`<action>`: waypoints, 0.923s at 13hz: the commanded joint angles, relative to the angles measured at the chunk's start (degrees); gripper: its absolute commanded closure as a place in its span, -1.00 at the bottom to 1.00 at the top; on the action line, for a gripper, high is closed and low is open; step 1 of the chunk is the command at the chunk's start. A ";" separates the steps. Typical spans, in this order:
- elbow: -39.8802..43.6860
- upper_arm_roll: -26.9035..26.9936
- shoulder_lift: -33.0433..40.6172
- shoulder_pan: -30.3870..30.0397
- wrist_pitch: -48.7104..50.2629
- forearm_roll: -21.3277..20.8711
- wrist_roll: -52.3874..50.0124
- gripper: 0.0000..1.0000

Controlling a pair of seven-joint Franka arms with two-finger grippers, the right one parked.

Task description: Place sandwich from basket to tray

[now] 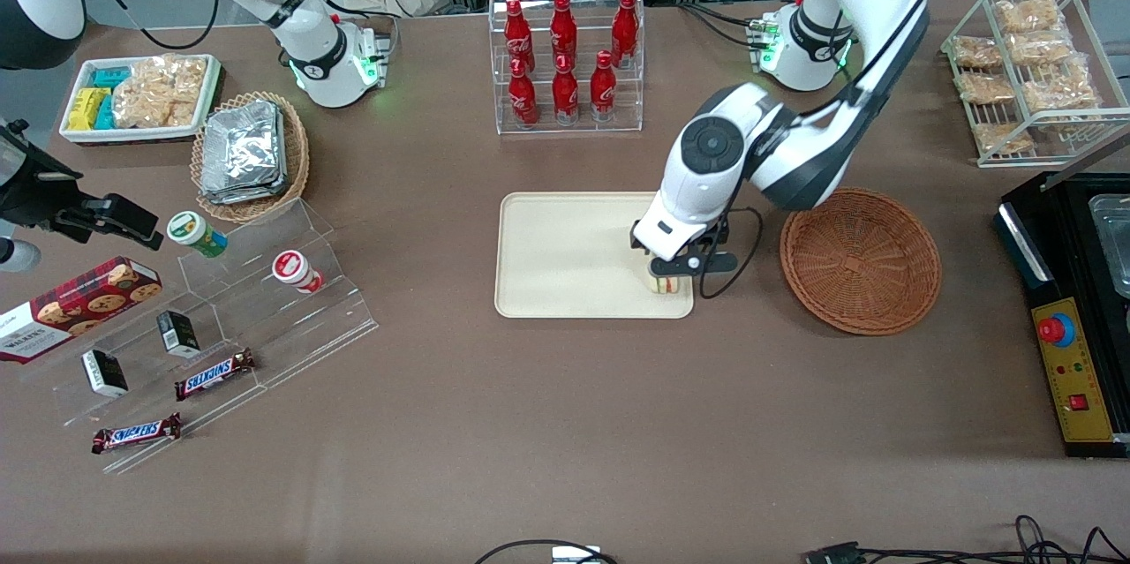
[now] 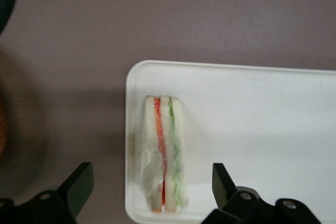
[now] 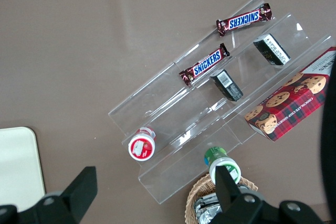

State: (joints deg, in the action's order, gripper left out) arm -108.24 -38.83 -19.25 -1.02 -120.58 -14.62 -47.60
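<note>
The sandwich [image 2: 164, 153] is already lying on the tray [image 1: 565, 255], close to the corner that is nearest the basket [image 1: 861, 259], and the basket holds nothing now. So I judge the main work is done; what is left is only for the arm to lift away. The gripper [image 1: 680, 268] hangs directly above the sandwich, and its two fingers [image 2: 223, 182] stand wide apart, one on each side, not touching it. The sandwich is a small wedge in clear wrapping, resting on its side, with white bread and red and green layers showing along the edge. It looks whole, not squeezed.
</note>
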 commanded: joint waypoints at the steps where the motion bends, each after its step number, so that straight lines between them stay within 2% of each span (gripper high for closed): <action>1: 7.92 2.16 5.00 -0.12 13.38 2.83 0.83 -1.00; 4: 17.08 5.58 6.93 0.14 25.02 4.06 4.70 -1.00; 6: 17.98 10.24 10.44 0.67 26.62 6.69 5.49 -1.00; 8: 14.58 14.98 16.23 1.90 26.89 7.93 9.43 -1.00; 10: 9.91 23.57 23.26 3.82 25.84 13.71 16.01 -1.00; 12: 6.48 31.32 27.84 5.24 25.84 14.70 21.65 -1.00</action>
State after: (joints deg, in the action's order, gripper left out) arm -95.94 -13.99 2.11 2.52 -94.18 -1.98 -30.49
